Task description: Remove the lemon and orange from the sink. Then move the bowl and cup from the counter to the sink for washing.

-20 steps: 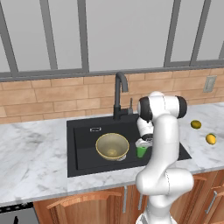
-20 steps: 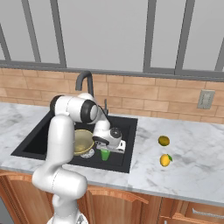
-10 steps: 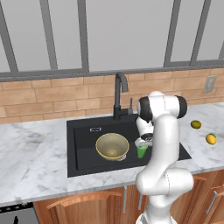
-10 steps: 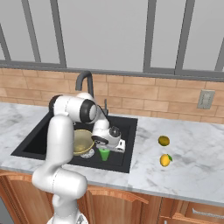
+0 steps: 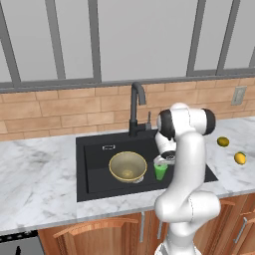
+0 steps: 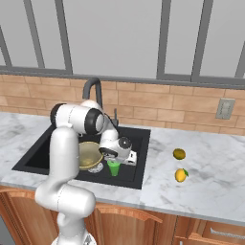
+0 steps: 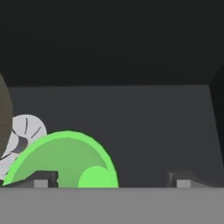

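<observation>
no readable text, labels or brands anywhere, pics maybe too lo-res for small print

The sink [image 5: 94,167] is showing flat black, with a black faucet [image 5: 136,107] and a silver drain [image 7: 24,131]. The bowl [image 5: 128,166] is glowing golden-tan under a pale yellow rim. The cup [image 5: 160,170] is shining bright green. The lemon [image 5: 240,158] is showing bright yellow, the orange [image 5: 223,142] a duller, darker orange-yellow. The counter [image 5: 37,174] is wearing white marble with grey veining. The wall [image 5: 60,107] is showing tan brick with pale joints, and the cabinets [image 6: 129,225] are showing reddish-brown wood.
</observation>
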